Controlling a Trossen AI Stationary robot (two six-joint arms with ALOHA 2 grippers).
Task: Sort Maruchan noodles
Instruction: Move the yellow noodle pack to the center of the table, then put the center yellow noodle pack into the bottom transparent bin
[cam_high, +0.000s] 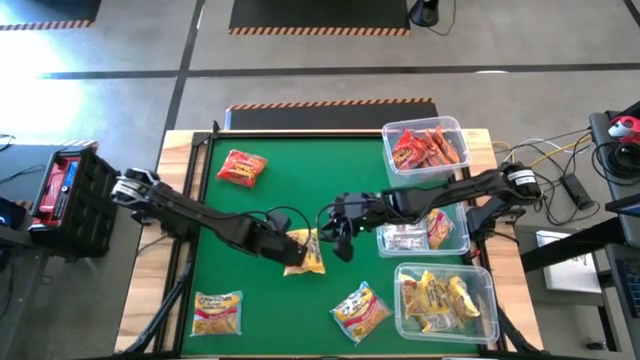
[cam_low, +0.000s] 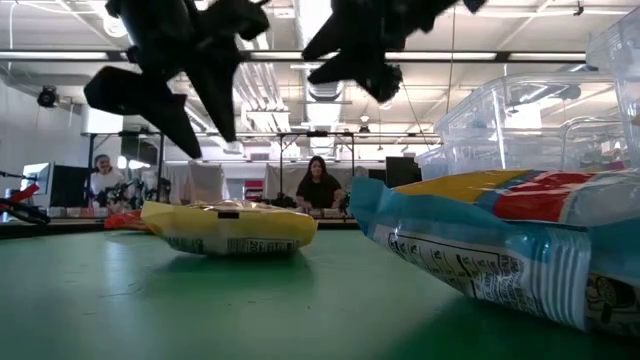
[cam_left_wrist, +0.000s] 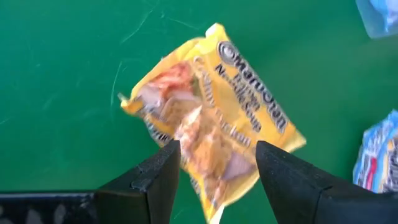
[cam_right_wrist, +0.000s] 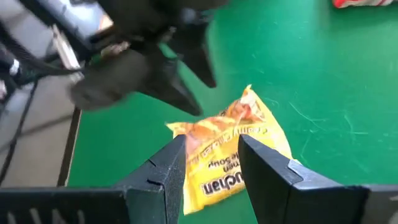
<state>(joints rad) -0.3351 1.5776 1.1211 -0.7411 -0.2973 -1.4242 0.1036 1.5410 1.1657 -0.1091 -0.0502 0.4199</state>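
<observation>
where both arms meet, a crinkly yellow packet (cam_high: 306, 252) lies flat.

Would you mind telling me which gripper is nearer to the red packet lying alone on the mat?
Left. The left gripper sits just below the red packet; the right gripper is farther right, past mid-table.

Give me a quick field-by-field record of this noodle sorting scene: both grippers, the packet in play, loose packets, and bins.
left gripper: open, above the yellow crinkly plastic packet at mid-table
right gripper: open, over the same packet, opposite side
loose packets: red packet; yellow-white packet; blue-white packet
clear plastic bins on the right: red-packet bin, middle bin, yellow-packet bin
</observation>
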